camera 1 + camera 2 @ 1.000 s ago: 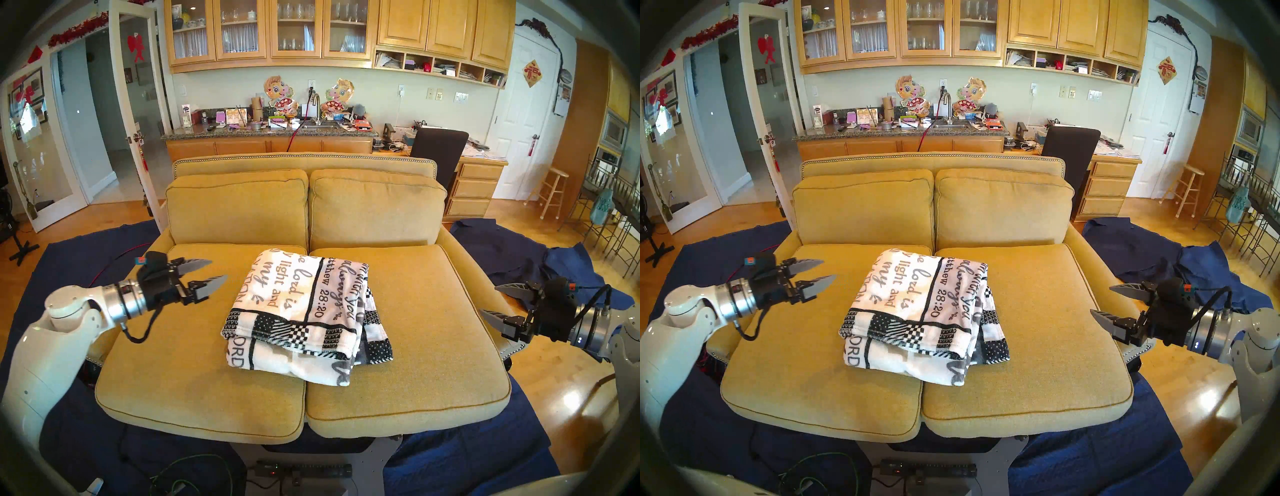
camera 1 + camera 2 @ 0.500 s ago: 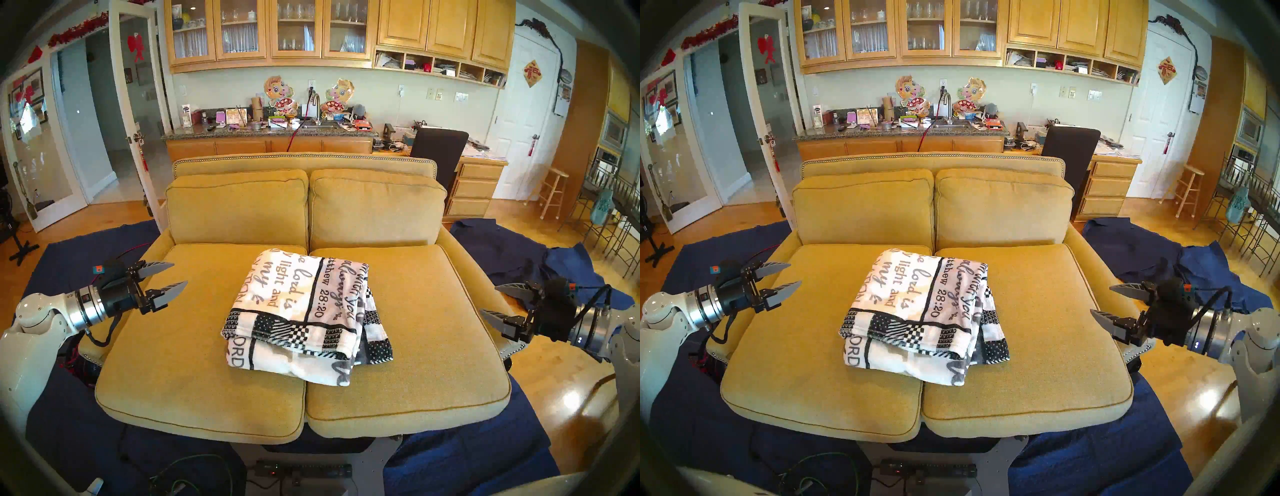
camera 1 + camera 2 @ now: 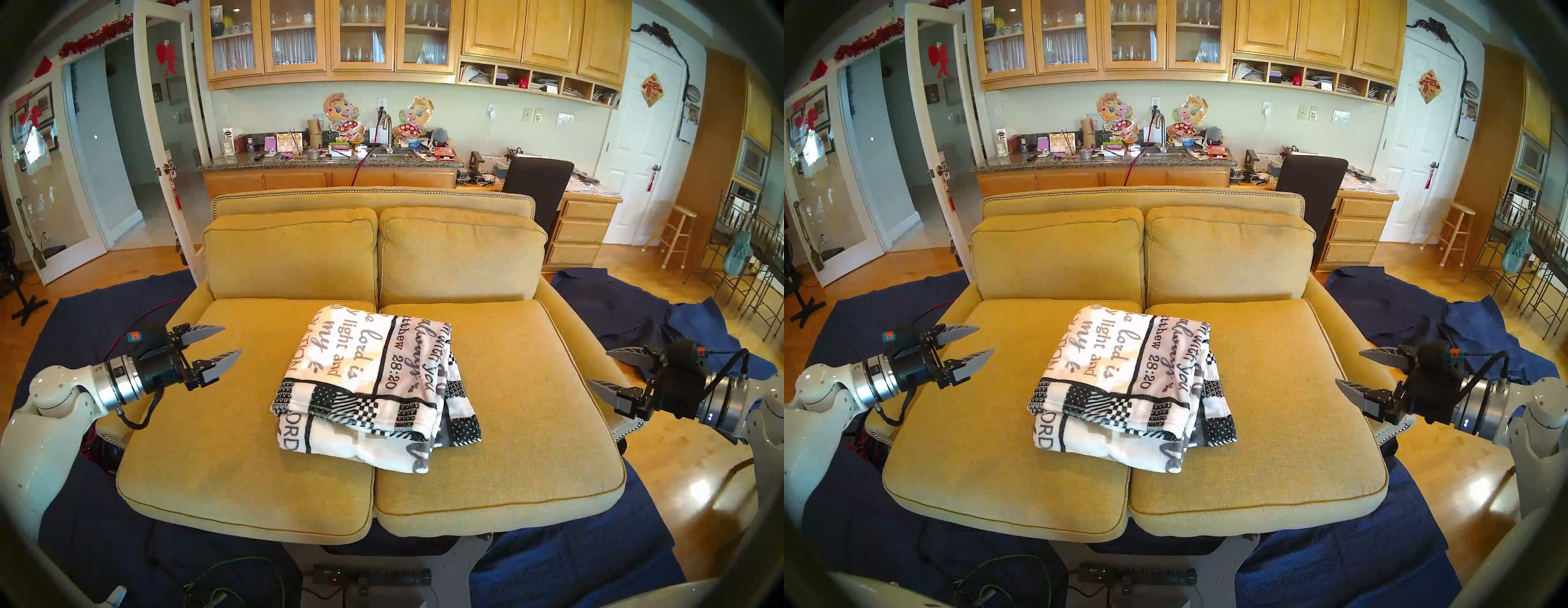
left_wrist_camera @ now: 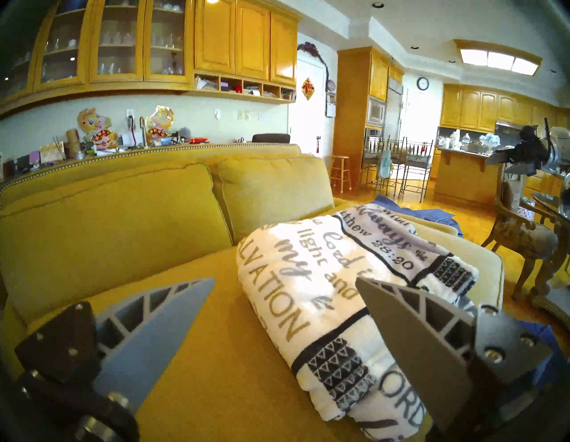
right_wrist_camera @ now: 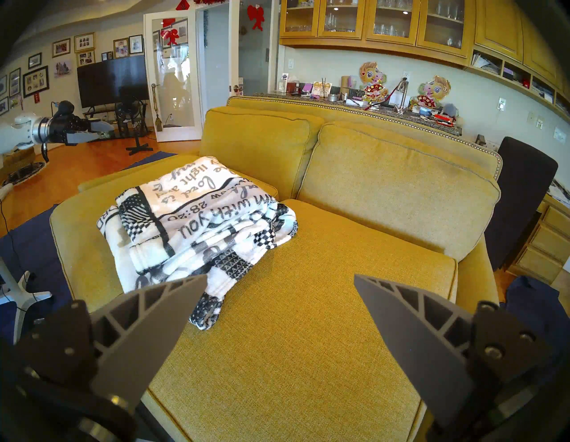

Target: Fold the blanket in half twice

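Observation:
The blanket (image 3: 373, 382) is a white fleece with grey lettering and a black-and-white patchwork border. It lies folded in a thick, slightly uneven stack across the seam of the yellow sofa's seat cushions (image 3: 220, 446). My left gripper (image 3: 233, 339) hovers open over the left cushion, pointing at the blanket's left side and clear of it. In the left wrist view the blanket (image 4: 324, 293) sits just beyond the open fingers. My right gripper (image 3: 597, 366) stands open at the sofa's right edge, well away from the blanket (image 5: 185, 222). Nothing is held.
Navy blue cloths (image 3: 636, 314) cover the floor on both sides of the sofa. The back cushions (image 3: 462, 254) rise behind the blanket. Cables and a power strip (image 3: 373, 575) lie on the floor in front. A black chair (image 3: 539, 182) stands behind the sofa.
My left gripper pulled back to the left, away from the blanket, then came a little way right again. The right arm and the blanket stayed still.

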`<state>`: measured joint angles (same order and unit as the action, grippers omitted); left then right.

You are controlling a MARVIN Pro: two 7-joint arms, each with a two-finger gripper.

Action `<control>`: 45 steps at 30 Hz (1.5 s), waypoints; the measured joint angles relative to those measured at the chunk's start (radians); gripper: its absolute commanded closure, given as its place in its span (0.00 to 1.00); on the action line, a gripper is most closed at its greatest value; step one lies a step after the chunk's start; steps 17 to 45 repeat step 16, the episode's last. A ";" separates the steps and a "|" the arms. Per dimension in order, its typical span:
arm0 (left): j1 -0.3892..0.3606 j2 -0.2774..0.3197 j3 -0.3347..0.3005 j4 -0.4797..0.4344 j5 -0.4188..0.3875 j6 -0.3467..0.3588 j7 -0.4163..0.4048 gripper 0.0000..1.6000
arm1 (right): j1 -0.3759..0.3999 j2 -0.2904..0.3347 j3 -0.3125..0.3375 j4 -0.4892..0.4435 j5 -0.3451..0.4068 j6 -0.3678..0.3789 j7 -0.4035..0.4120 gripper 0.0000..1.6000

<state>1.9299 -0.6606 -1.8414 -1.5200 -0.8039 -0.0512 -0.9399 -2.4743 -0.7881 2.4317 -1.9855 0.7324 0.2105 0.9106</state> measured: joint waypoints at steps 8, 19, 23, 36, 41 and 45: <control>0.000 0.002 -0.010 -0.025 0.034 0.030 0.049 0.00 | 0.000 0.000 0.000 0.000 0.000 0.000 0.000 0.00; 0.001 0.002 -0.018 -0.036 0.037 0.035 0.066 0.00 | 0.000 0.000 0.000 0.000 0.000 0.000 0.000 0.00; 0.001 0.002 -0.018 -0.036 0.037 0.035 0.066 0.00 | 0.000 0.000 0.000 0.000 0.000 0.000 0.000 0.00; 0.001 0.002 -0.018 -0.036 0.037 0.035 0.066 0.00 | 0.000 0.000 0.000 0.000 0.000 0.000 0.000 0.00; 0.001 0.002 -0.018 -0.036 0.037 0.035 0.066 0.00 | 0.000 0.000 0.000 0.000 0.000 0.000 0.000 0.00; 0.001 0.002 -0.018 -0.036 0.037 0.035 0.066 0.00 | 0.000 0.000 0.000 0.000 0.000 0.000 0.000 0.00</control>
